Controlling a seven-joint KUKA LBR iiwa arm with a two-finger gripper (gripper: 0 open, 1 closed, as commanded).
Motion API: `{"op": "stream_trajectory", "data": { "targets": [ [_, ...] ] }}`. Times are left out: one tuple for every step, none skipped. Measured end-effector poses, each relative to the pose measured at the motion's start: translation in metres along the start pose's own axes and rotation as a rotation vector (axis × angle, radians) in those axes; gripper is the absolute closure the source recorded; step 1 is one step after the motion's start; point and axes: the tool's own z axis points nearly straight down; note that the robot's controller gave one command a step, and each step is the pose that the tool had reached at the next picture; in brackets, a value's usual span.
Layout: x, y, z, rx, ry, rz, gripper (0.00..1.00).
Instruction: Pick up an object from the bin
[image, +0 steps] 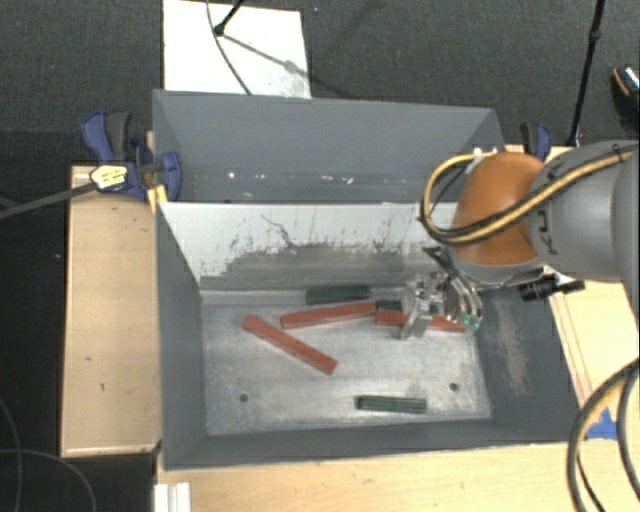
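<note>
Camera view: gripper (416, 318) sits low at the right of the grey bin (182, 330), on a short red bar (447, 324) lying flat on the floor; released or clenched, cannot tell. A longer red bar (328, 316) lies just left of it, with a dark green bar (337, 294) behind. A slanted red bar (288, 344) lies centre-left and a second green bar (391, 404) lies near the front wall.
</note>
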Motion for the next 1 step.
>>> {"op": "stream_trajectory", "data": {
  "targets": [
    [0.0213, 0.0015, -0.1404, 0.000, -0.004, -0.061, 1.00]
  ]
}}
